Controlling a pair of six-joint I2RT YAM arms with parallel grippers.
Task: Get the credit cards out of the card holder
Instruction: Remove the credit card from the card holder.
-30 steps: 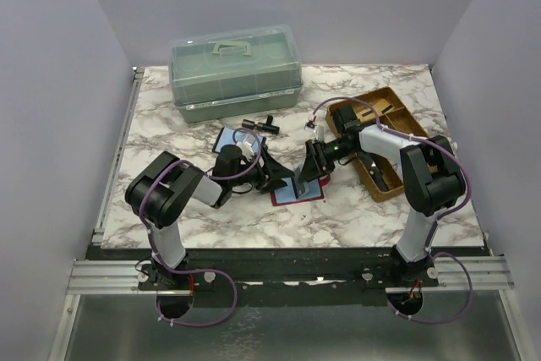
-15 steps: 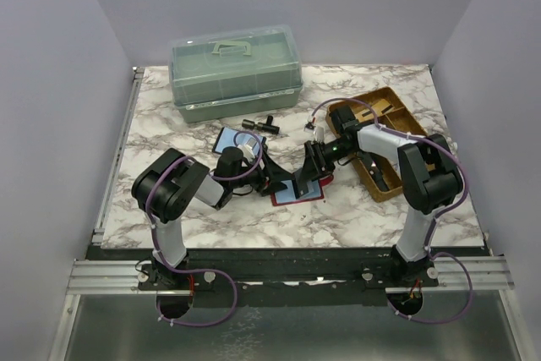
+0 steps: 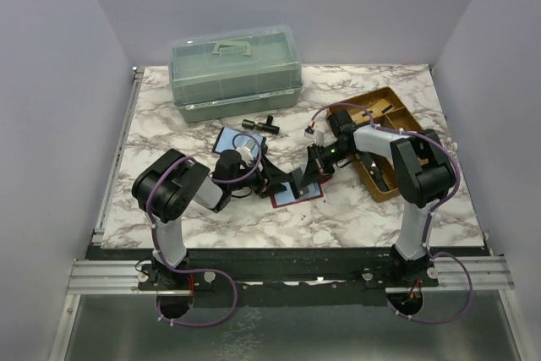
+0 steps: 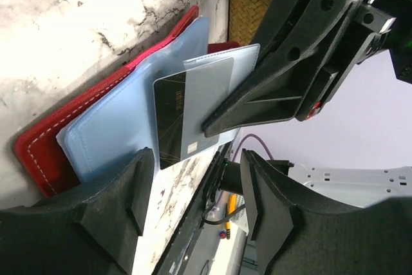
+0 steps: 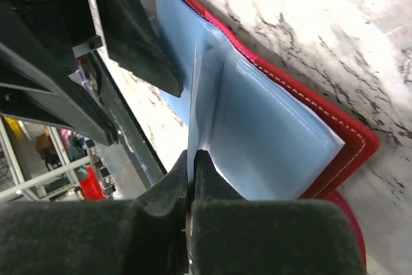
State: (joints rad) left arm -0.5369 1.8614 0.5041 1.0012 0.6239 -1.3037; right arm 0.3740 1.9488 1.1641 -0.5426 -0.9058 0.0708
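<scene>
Two fingers [image 5: 168,188] of the right gripper [image 5: 192,159] are pressed together on the thin upper edge of a pale blue page of the card holder. Only that sheet separates them. From the left wrist view, one credit card shows in a sleeve of that page. It is grey with a dark band along one side, and the pale blue page is behind it. I cannot tell if the card is in the pinch too.

The left gripper [image 4: 196,159] has its fingers [image 4: 129,198] spread wide, and they close on nothing that I can see. One finger is just beside the lower edge of the blue panel, and the grey card shows in the gap between them.

The card holder [image 3: 297,194] lies open and flat on the marble table [image 3: 169,124], near its middle, between the two grippers. It has a red rim with white stitching and soft blue inner panels.

On its near side, bare marble goes up to the front edge of the table. The left gripper closes its left side. To the right, the wicker tray [image 3: 404,120] is near but apart from it. Behind it are a blue folding case [image 3: 230,137] and a small black object [image 3: 260,125]. The green toolbox [image 3: 235,69] is well apart, at the far edge.
</scene>
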